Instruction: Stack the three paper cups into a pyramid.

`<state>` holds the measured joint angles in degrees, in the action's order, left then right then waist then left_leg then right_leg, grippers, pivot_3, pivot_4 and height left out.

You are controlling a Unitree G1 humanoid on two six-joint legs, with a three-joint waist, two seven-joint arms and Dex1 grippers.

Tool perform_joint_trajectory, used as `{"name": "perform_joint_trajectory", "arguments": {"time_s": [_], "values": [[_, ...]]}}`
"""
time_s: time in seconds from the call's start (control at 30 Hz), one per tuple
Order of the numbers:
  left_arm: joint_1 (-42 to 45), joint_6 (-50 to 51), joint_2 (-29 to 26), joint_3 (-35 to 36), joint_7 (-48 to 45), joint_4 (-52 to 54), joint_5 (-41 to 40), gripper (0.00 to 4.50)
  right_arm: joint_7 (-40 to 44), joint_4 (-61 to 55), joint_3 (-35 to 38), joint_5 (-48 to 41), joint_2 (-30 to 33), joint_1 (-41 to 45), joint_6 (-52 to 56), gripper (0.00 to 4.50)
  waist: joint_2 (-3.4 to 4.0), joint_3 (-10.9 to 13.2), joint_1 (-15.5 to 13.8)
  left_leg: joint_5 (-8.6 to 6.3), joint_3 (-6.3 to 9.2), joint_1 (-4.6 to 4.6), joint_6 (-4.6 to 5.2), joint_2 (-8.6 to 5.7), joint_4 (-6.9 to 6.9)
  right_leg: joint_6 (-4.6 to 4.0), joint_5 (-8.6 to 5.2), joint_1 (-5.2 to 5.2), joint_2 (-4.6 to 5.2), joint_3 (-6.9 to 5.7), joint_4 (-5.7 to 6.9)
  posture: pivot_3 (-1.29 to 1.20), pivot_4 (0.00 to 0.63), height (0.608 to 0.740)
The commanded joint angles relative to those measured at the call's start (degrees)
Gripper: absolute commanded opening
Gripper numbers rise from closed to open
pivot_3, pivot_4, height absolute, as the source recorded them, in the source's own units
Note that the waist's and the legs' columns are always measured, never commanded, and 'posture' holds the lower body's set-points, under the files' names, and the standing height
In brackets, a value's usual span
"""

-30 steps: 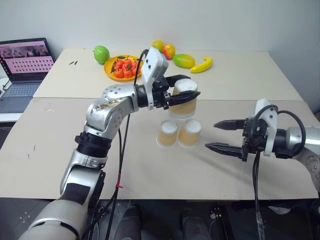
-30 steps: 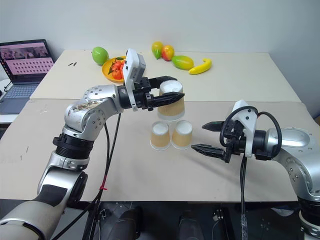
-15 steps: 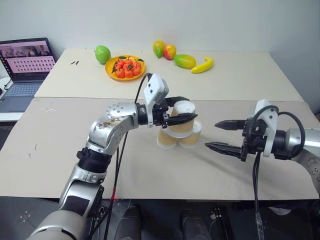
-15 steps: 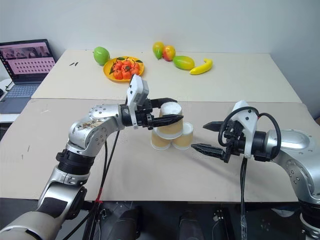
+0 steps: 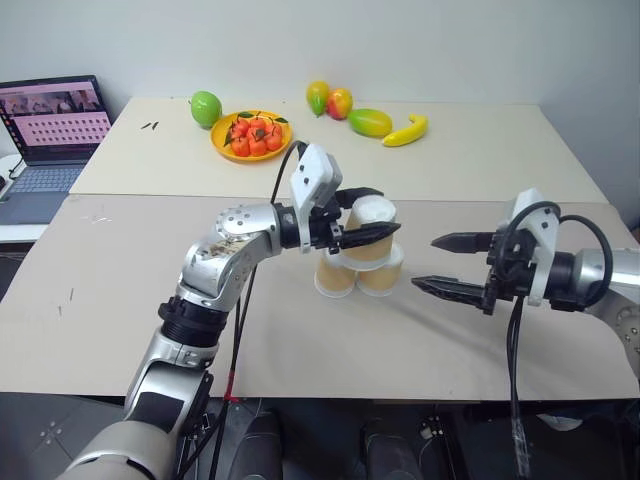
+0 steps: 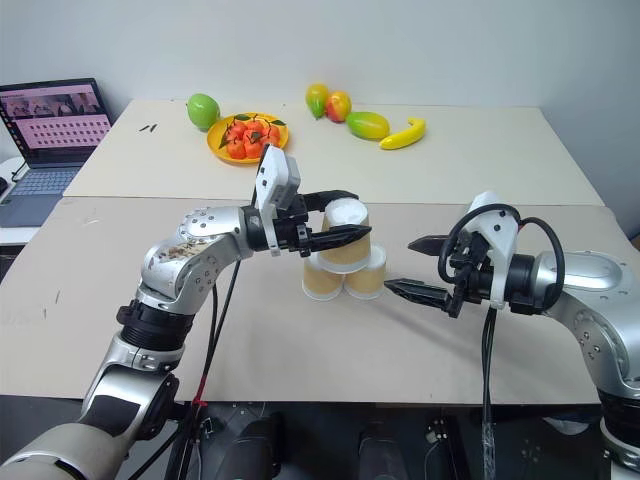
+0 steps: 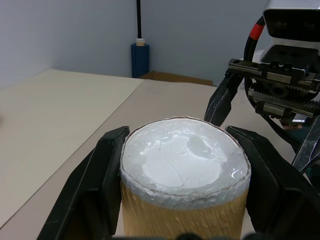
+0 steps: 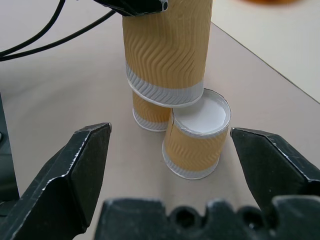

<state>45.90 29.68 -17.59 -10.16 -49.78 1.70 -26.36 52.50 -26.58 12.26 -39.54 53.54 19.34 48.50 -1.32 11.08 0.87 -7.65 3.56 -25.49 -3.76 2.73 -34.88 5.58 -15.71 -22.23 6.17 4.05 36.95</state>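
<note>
**Gently, let the top cup go**

The top cup (image 6: 345, 233) sits on the two bottom cups (image 6: 342, 281), near the middle of the table (image 6: 480, 165). The left gripper (image 6: 340, 216) has its fingers around it, maybe loosening. It should open slowly and back straight away. The right gripper (image 6: 418, 267) waits beside, fingers wide and empty.

Silver arms, black joints, white wrist modules; left hand (image 5: 372, 222), right hand (image 5: 444, 263) black-fingered; black cables.

left gripper (image 5: 372, 215) level, fingers flanking the top cup; right gripper (image 5: 452, 264) spread wide, pointing inward
</note>
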Motion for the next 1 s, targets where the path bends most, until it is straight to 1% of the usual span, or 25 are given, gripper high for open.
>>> {"name": "perform_joint_trajectory", "arguments": {"time_s": [0.03, 0.07, 1.0], "values": [[-0.5, -2.1, 0.3, 0.4, -0.2, 2.8, 0.5, 4.38, 0.6, -0.6, 1.6, -0.4, 1.3, 0.7, -1.5, 4.5, 0.0, 0.0, 0.0, 0.0, 0.0, 0.0, 0.0, 0.0, 0.0, 0.0, 0.0, 0.0, 0.0, 0.0, 0.0, 0.0, 0.15, 0.732], [-0.5, -2.2, 0.4, 0.4, -0.2, 2.7, 0.6, 4.47, 0.7, -0.5, 1.7, -0.4, 1.4, 0.7, -1.5, 4.5, 0.0, 0.0, 0.0, 0.0, 0.0, 0.0, 0.0, 0.0, 0.01, 0.0, 0.0, 0.0, 0.0, 0.0, 0.0, 0.0, 0.15, 0.732], [0.6, -1.1, 2.2, 1.6, 2.6, 4.3, -0.2, 4.47, 1.5, 0.8, 0.7, 0.2, 1.6, 1.7, -2.3, 4.5, 0.0, 0.0, 0.0, 0.0, 0.0, 0.0, 0.0, 0.0, -0.02, 0.0, 0.0, 0.01, 0.0, 0.0, 0.01, 0.0, 0.15, 0.732]]}}
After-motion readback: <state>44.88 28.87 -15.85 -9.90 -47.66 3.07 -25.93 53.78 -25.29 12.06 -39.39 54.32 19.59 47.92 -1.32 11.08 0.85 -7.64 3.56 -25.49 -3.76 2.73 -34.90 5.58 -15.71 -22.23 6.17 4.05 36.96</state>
